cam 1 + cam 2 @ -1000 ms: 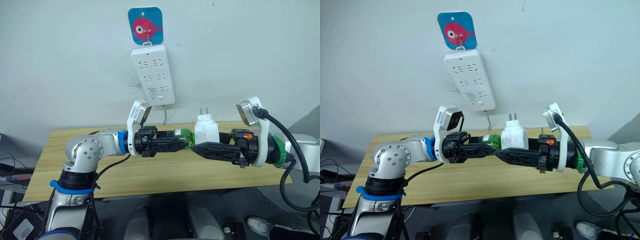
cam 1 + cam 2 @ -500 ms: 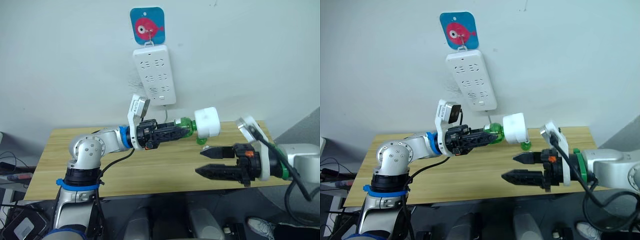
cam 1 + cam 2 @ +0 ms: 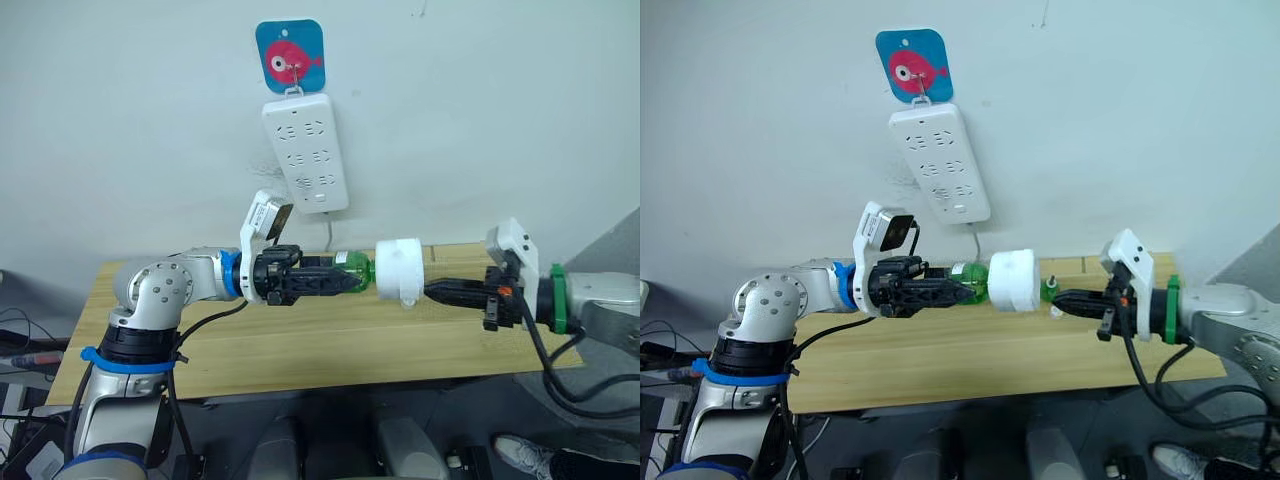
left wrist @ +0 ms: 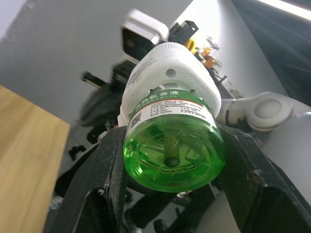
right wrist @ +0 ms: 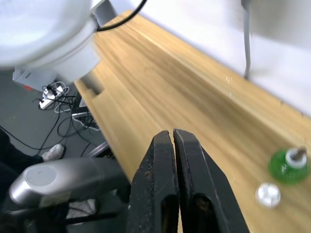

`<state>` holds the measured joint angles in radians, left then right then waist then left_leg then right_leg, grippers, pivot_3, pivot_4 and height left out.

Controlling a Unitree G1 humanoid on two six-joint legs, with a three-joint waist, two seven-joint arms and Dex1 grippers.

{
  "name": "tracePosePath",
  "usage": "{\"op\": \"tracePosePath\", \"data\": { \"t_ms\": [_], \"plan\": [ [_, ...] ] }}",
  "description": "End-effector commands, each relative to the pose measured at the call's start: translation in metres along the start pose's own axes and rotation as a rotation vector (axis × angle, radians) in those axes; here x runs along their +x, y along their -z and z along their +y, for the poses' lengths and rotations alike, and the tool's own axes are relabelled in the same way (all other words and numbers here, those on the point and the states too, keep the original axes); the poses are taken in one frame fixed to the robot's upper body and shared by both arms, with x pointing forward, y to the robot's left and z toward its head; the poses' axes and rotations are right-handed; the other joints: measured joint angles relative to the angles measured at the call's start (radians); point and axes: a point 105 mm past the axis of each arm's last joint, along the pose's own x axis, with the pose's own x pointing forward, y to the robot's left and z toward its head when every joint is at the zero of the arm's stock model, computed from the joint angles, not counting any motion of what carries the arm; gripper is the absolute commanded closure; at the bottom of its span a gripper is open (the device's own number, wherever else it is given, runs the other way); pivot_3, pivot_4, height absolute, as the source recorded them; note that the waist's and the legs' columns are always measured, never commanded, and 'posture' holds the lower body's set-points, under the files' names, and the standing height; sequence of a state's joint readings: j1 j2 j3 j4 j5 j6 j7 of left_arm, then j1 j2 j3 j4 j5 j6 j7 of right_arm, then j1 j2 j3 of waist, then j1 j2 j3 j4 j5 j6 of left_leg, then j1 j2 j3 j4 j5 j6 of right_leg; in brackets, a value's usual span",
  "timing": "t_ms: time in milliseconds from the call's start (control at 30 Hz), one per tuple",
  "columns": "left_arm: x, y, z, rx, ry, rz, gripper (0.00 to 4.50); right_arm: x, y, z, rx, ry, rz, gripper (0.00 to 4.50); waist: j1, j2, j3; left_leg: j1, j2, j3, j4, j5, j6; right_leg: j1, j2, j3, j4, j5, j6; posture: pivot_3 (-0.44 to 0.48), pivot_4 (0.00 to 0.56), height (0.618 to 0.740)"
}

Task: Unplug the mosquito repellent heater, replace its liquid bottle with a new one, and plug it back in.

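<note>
Gripping the green liquid bottle (image 4: 171,151), my left gripper (image 3: 335,281) holds the mosquito repellent heater (image 3: 399,272) horizontal, label text readable; my right gripper (image 5: 173,145) is closed, empty.

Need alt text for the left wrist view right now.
The left gripper clamps a green translucent liquid bottle screwed into the white rounded plastic heater. Wooden table lies to one side.

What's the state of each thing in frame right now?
mosquito repellent heater: unplugged, held in the air, green bottle attached.
green bottle: clamped in left gripper.
right gripper: shut, empty.
power strip: hanging on wall, no plugs in.
spare bottle: upright on table, uncapped.
</note>
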<state>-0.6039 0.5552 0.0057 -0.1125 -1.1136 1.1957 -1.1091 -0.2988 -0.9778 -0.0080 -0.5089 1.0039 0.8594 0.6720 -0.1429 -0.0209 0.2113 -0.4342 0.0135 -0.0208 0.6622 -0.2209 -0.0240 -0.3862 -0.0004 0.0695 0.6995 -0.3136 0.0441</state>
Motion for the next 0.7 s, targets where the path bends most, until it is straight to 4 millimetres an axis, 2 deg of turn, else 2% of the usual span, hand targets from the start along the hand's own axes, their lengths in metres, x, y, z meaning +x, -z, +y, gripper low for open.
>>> {"op": "tracePosePath", "data": {
  "t_ms": [33,167,333,533,700],
  "plan": [
    [0.003,-0.007,-0.008,0.036,0.035,0.011,2.20,0.009,-0.016,0.025,-0.057,-0.130,-0.041,4.50,0.000,0.000,0.000,0.000,0.000,0.000,0.000,0.000,0.000,0.000,0.000,0.000,0.000,0.000,0.000,-0.228,0.140,0.740],
    [0.003,-0.009,-0.002,0.040,0.006,-0.012,2.20,0.009,-0.022,0.046,-0.049,-0.223,-0.053,4.50,0.002,0.000,0.000,0.000,0.000,-0.002,0.000,0.000,0.000,0.001,-0.001,0.000,0.000,0.000,0.000,-0.228,0.143,0.740],
    [0.003,-0.010,0.007,0.073,-0.046,-0.033,2.20,0.006,-0.033,0.061,-0.019,-0.262,-0.096,4.50,0.002,0.000,0.000,0.000,0.000,-0.002,0.000,0.000,0.000,0.001,-0.001,0.000,0.001,0.000,0.000,-0.230,0.146,0.740],
    [0.004,-0.005,0.019,0.150,-0.109,0.015,2.20,0.005,-0.048,0.061,0.012,-0.240,-0.161,4.50,0.001,0.000,0.000,0.000,-0.001,-0.002,0.000,0.000,0.000,0.001,-0.001,0.000,0.001,0.000,0.000,-0.237,0.147,0.740],
    [0.003,0.005,0.020,0.230,-0.108,0.106,2.20,0.006,-0.057,0.056,0.039,-0.219,-0.193,4.50,-0.001,0.000,0.000,0.000,-0.001,-0.001,0.000,0.000,0.000,0.001,-0.001,0.000,0.001,0.000,0.000,-0.237,0.147,0.740]
  ]
}}
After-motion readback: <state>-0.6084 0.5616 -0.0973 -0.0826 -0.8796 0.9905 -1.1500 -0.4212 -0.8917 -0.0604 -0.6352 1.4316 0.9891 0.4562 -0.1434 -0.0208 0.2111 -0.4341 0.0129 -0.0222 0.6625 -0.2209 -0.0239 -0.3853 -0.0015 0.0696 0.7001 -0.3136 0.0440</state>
